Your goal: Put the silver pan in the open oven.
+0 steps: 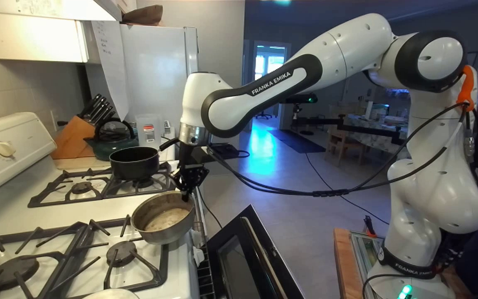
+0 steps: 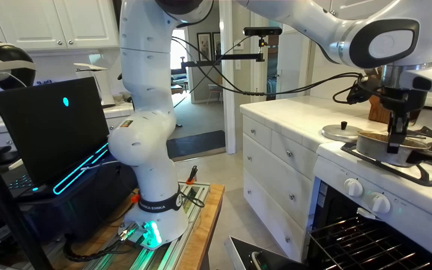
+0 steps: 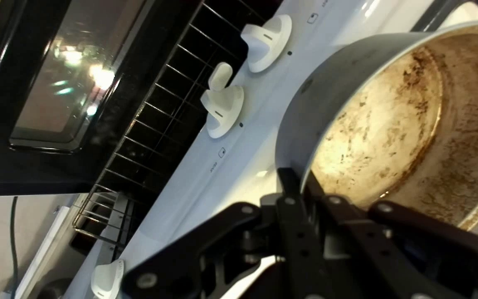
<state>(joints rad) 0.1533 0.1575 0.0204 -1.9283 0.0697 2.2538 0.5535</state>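
Silver pan (image 1: 163, 218): one, at the front side of the range (image 1: 91, 214), near the edge; can't tell if it touches the grates (image 1: 164, 261). My gripper (image 3: 299, 177) pinches its rim, one finger (image 3: 289, 182) outside the wall, one inside. Oven (image 2: 332, 204): one, below, door (image 1: 239, 261) tipped open, one wire rack (image 2: 354, 240) visible, open space above it, dark further in. Front knobs (image 3: 222, 112): three in the wrist view, two of them between pan and rack. Burners (image 1: 122, 253): four. Black pot (image 1: 134, 164): one, on a grate past the pan. One green kettle (image 1: 106, 149) and one knife block (image 1: 72, 137) stand beyond the burners, knives (image 1: 97, 110) too bunched to count. One metal lid (image 2: 340, 132) sits on the worktop (image 2: 287, 112) beside the range in an exterior view. Open floor (image 1: 309, 232) lies between the door and my base (image 2: 173, 219).
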